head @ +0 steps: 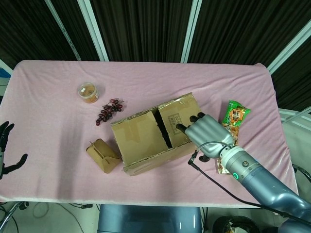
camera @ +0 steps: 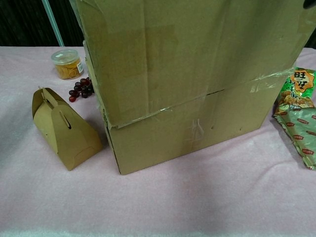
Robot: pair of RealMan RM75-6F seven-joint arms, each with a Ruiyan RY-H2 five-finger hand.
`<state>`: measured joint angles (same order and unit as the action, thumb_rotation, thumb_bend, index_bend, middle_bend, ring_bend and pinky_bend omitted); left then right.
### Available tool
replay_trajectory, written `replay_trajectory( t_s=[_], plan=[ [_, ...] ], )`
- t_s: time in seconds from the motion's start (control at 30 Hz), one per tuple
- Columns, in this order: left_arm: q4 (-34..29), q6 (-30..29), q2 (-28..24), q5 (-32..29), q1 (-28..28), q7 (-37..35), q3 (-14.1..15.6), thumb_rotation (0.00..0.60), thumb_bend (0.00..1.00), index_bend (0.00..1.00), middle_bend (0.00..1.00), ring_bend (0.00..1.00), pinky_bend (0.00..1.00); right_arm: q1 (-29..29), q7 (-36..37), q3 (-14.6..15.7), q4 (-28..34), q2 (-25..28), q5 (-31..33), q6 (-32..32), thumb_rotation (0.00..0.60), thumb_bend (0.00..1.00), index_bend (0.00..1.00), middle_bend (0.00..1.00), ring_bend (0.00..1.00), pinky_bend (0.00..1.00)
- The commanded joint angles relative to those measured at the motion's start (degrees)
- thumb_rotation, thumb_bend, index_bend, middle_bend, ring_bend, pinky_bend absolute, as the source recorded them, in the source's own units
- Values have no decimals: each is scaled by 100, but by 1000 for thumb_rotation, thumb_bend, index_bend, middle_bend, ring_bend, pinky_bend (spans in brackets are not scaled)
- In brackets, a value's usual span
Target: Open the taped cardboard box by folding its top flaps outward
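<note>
Most of the chest view is filled by the box (camera: 192, 84); its top runs out of frame there, so only its near wall, creased tape and one raised flap show. From the head view, the box (head: 150, 138) sits near the middle of the pink desk (head: 58, 136), a dark slit between the two top flaps, and nothing inside it can be made out. My right hand (head: 206, 133) lies at the right end of the box, fingers (head: 187, 125) held above the right flap, close to the raised near flap; nothing is gripped. My left hand (head: 6, 148) is cut off at the left edge of the head view, off the desk, fingers apart and holding nothing.

A small jar (head: 88, 92) with a clear lid holds something orange-brown. Just beyond the box lies a bunch of dark grapes (head: 109, 111). A little folded carton (head: 103, 155), closed, stands just beside the box's left corner. Two snack bags (head: 234, 121) lie to the right of the box, the nearer one partly hidden under my wrist.
</note>
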<state>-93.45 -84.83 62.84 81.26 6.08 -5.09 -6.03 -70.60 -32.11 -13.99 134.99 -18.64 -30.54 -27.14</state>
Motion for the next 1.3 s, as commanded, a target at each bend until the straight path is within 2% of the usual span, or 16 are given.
replay_trajectory(
  t_s=[0.03,0.33,0.4,0.5,0.6,0.63,0.73,0.83,0.9,0.97,1.07,1.2,1.3],
  plan=[
    [5,-6,3,6,-3,2,2,600,256,0,0,0,0,193,460,-244,0,363,-345,473,568,147,171,486,234,240],
    [20,-16,21,30,0,40,9,600,256,0,0,0,0,596,1430,-679,0,1199,-880,1600,579,148,171,486,234,240],
    [30,-18,24,40,2,56,13,600,257,0,0,0,0,749,1521,-685,0,1273,-1034,1701,578,149,171,486,234,239],
    [44,-36,33,49,1,81,9,600,257,0,0,0,0,1113,1625,-629,0,1122,-1394,1419,582,149,171,477,233,239],
    [49,-51,40,64,2,112,9,600,256,0,0,0,0,1669,1657,-460,0,740,-1952,632,592,148,171,446,216,239],
    [46,-60,42,76,4,139,10,600,256,0,0,0,0,1966,1660,-350,0,523,-2244,185,596,148,171,429,203,239],
    [43,-68,40,102,10,198,16,600,256,0,0,0,0,2393,1621,-175,0,215,-2673,-477,600,148,156,372,161,239],
    [51,-68,24,139,30,318,22,600,256,0,0,0,0,2944,1455,80,0,-183,-3190,-1368,600,148,99,236,74,238],
    [77,-65,-4,215,68,513,34,600,256,0,0,0,0,3508,1142,363,0,-657,-3581,-2351,600,148,82,175,39,237],
    [55,-28,-54,289,121,672,43,600,256,0,0,0,0,3935,785,581,-7,-1102,-3755,-3135,600,148,75,156,27,237],
    [-136,145,-210,306,260,875,6,600,272,0,0,0,0,4457,467,815,-400,-2048,-4103,-4105,600,149,74,154,23,237],
    [-549,735,-674,338,676,1180,-94,600,395,0,0,0,0,4900,581,994,-1206,-2934,-4465,-4776,600,199,69,119,0,224],
    [-858,1231,-1028,422,1089,1565,-208,600,451,0,0,0,6,5130,724,1054,-1838,-3474,-4789,-5174,600,218,68,118,0,224]
  ],
)
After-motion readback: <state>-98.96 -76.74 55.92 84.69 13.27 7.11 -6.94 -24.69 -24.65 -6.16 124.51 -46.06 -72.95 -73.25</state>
